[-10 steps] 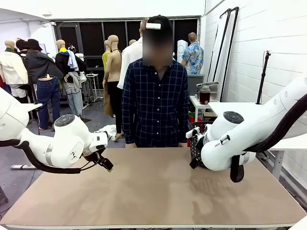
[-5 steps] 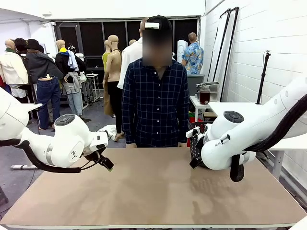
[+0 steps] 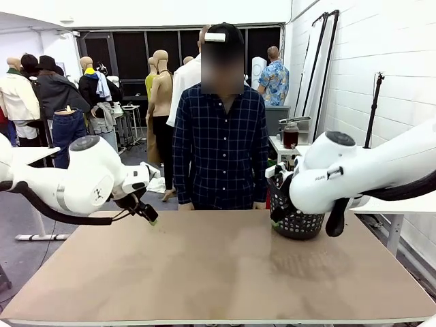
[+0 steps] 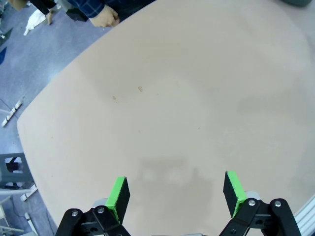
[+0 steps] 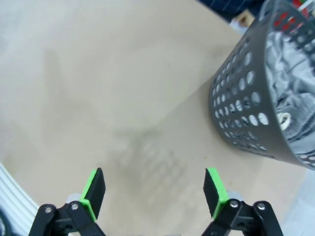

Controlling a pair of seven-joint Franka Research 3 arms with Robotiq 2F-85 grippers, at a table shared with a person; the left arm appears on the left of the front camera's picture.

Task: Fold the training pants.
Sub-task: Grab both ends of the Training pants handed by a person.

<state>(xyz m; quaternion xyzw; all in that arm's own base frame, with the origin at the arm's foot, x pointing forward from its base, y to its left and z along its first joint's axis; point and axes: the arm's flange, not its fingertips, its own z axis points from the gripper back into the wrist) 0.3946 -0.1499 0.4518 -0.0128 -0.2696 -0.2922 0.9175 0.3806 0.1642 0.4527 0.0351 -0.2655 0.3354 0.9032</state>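
Grey cloth, the training pants (image 5: 291, 93), lies bunched inside a dark perforated basket (image 5: 246, 105) with a white drawstring end showing. The basket (image 3: 300, 223) stands on the table at the far right, partly behind my right arm. In the right wrist view my right gripper (image 5: 155, 191) hangs open above bare table, beside the basket and apart from it. My left gripper (image 3: 148, 214) hovers over the table's far left edge. In the left wrist view it (image 4: 174, 189) is open, with nothing between its green pads.
A person in a dark checked shirt (image 3: 219, 146) stands at the far edge of the brown table (image 3: 218, 272), one hand (image 4: 104, 18) by the table's edge. A white side table (image 3: 289, 146) with a jar stands behind at the right.
Both arms have risen. The left arm lifted and its gripper shifted slightly up. The right arm moved up, uncovering more of the basket. Both grippers stay open.
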